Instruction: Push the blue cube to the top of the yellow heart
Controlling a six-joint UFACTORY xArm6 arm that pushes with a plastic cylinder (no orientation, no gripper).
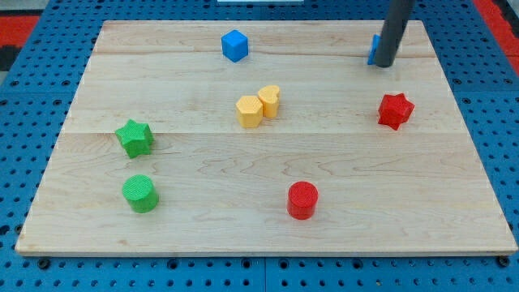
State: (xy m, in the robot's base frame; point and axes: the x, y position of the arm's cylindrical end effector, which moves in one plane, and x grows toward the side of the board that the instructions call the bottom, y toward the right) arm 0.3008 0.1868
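Tip: my tip (383, 65) sits at the upper right of the frame; it is a plain rod with nothing to open or close, and it grips nothing.
Beside the tip: a blue block (375, 50) peeks out just behind the rod on its left side, mostly hidden, so its shape is hard to make out; possibly touching.
Blue cube: the blue cube (234, 45) stands at the upper middle, well apart from the tip.
Yellow heart: the yellow heart (269, 100) lies in the middle, touching a yellow hexagon-like block (249, 112) on its lower left.
Risk, wrong block: the tip is next to the hidden blue piece, so a push from here could move that instead.
Risk, overshoot: the cube already lies above and left of the heart; a hard shove could carry it into the yellow pair and scatter them.
Risk, bystander: the red star (396, 110) is near below the tip.
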